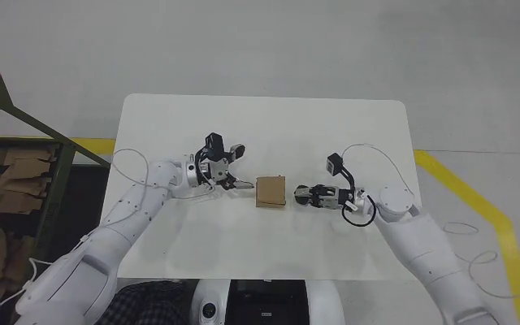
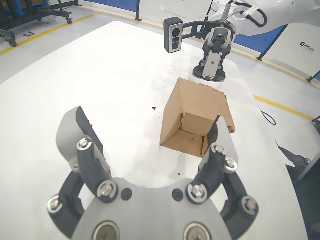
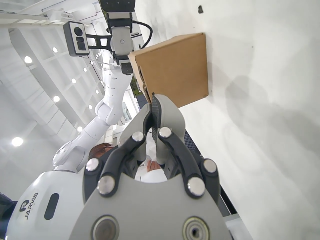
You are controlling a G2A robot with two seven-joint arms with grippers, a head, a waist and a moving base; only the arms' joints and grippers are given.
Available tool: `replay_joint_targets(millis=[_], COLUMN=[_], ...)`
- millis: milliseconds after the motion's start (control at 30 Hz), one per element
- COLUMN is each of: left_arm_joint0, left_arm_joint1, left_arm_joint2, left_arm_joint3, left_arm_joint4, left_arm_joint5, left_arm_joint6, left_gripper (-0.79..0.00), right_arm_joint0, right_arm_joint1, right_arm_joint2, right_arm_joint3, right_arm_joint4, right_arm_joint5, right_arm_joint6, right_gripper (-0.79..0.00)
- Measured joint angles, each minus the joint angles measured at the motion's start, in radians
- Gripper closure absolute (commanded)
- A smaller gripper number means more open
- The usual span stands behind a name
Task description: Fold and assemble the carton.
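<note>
A small brown carton (image 1: 270,192) lies on its side in the middle of the white table (image 1: 341,130). In the left wrist view its open end (image 2: 192,136) faces me, with inner flaps folded in at the back. My left gripper (image 2: 150,131) is open just in front of that opening, one fingertip (image 2: 220,128) level with the opening's edge. In the top view this left gripper (image 1: 236,184) sits left of the carton. My right gripper (image 3: 153,101) is shut, its tips a little clear of the carton's (image 3: 175,71) opposite end. From above, the right gripper (image 1: 298,195) is right of the carton.
A green-framed cart holding flat cardboard (image 1: 28,175) stands off the table's left side. Small dark specks (image 2: 153,107) lie on the tabletop near the carton. Bare table surface extends behind and in front of both arms.
</note>
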Motion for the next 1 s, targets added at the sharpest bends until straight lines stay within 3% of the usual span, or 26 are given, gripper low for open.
replay_joint_targets(millis=[333, 600, 800, 1000], left_arm_joint0=[0.032, 0.082, 0.142, 0.224], left_arm_joint1=[0.036, 0.060, 0.080, 0.107], left_arm_joint2=[-0.123, -0.206, -0.296, -0.408], left_arm_joint3=[-0.078, -0.130, -0.189, -0.265], left_arm_joint4=[-0.031, -0.089, -0.172, -0.214], left_arm_joint5=[0.027, 0.020, 0.045, 0.066], left_arm_joint6=[0.049, -0.016, -0.039, -0.083], left_gripper=[-0.785, -0.785, -0.785, -0.785], right_arm_joint0=[-0.039, -0.021, -0.005, -0.016], right_arm_joint1=[0.028, 0.040, 0.042, 0.031], right_arm_joint2=[0.149, 0.275, 0.333, 0.335], right_arm_joint3=[-0.065, -0.046, -0.030, -0.046], right_arm_joint4=[0.006, 0.008, -0.078, -0.257], right_arm_joint5=[-0.088, -0.208, -0.272, -0.277], right_arm_joint6=[-0.124, -0.259, -0.438, -0.723], right_gripper=[0.000, 0.000, 0.000, 0.000])
